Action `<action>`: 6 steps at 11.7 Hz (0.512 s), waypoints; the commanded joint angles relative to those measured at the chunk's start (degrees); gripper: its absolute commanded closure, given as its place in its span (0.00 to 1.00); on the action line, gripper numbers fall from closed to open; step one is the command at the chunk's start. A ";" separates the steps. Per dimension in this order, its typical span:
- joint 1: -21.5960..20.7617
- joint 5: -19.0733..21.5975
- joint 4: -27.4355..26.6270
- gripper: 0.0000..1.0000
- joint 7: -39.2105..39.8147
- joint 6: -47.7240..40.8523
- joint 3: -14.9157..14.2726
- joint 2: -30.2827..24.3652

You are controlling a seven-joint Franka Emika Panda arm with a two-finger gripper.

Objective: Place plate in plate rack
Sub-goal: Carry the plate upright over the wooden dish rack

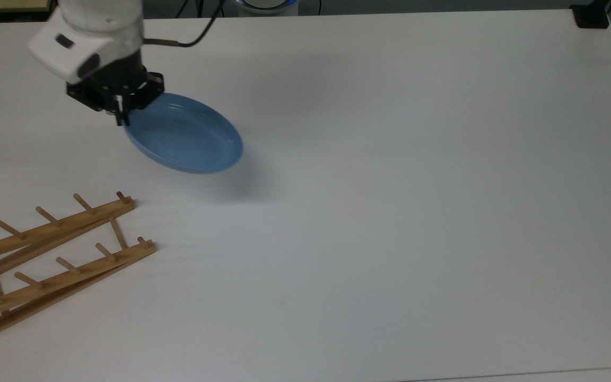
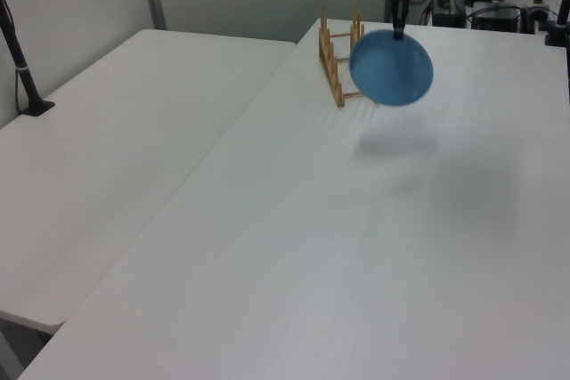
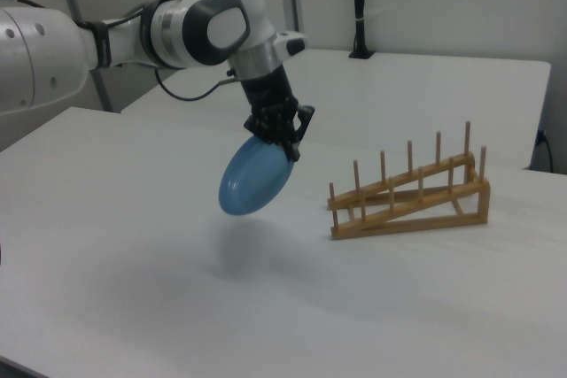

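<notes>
Above table [image 1: 390, 212], well clear of surface: gripper [image 1: 121, 109] clamped on plate [image 1: 183, 135] rim, plate hanging tilted, near-edgewise, likely for slotting between pegs. Plate rack [image 1: 51, 254] apart, unoccupied. Transfer stage judged under way.

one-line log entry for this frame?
phase: carry | gripper: shut on plate rim | plate: airborne, tilted | plate rack: empty, apart | table

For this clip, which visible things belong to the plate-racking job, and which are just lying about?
Job:
- plate, held off the table by its rim
- plate rack, no plate in it
- gripper, shut on the plate

Lying about:
- black stand on the neighbouring table
- dark block at the table corner
</notes>
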State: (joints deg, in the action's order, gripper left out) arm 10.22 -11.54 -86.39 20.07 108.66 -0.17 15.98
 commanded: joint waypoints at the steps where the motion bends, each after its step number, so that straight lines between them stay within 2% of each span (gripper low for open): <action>1: 0.59 -1.46 2.72 1.00 -0.21 12.48 -4.30 0.19; 3: 1.37 -5.06 2.55 1.00 -1.51 21.12 -6.15 0.80; 6: 2.00 -9.89 2.72 1.00 -16.06 26.34 -7.22 1.42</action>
State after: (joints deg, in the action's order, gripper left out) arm 12.60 -17.62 -84.18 14.35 132.60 -6.62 16.91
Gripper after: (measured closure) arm 0.952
